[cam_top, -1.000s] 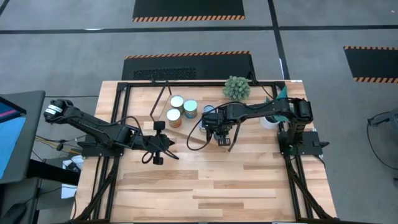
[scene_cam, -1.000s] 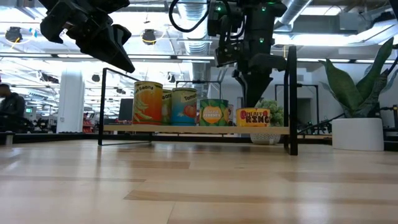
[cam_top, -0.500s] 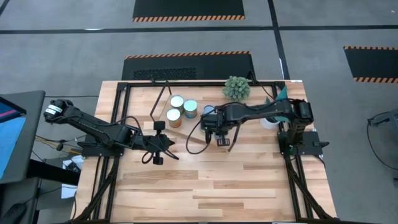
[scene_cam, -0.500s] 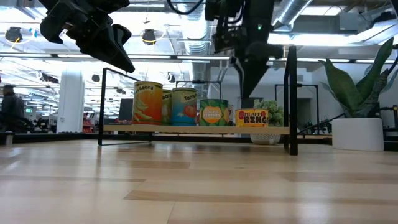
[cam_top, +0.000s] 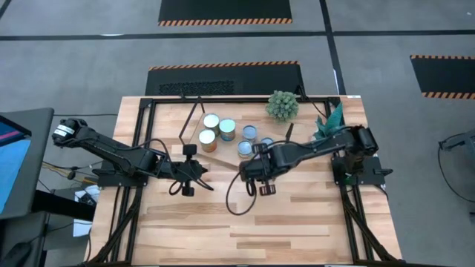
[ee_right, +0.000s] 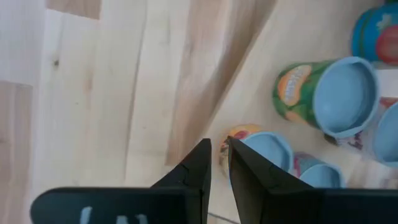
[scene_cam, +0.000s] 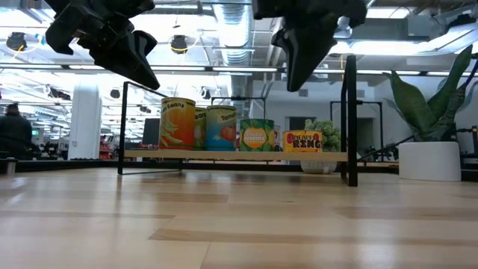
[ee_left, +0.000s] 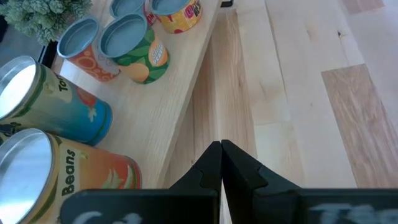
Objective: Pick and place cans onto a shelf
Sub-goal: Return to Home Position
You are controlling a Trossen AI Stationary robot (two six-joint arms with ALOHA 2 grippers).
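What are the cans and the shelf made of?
The cans look like metal: their tops are shiny and silvery, with colourful printed labels, probably paper, around the sides. The shelf looks like pale, smooth wood with visible grain, resting on thin black legs, likely metal.

A small green bushy plant [cam_top: 282, 104] sits at the far edge of the plank tabletop [cam_top: 297, 222]. In the low view a white plant pot [scene_cam: 438, 161] with broad green leaves [scene_cam: 418, 93] stands at the right, and a person [scene_cam: 13, 134] is dimly visible far off in the room at the left. A dark monitor [cam_top: 18, 159] stands beside the table's left side.
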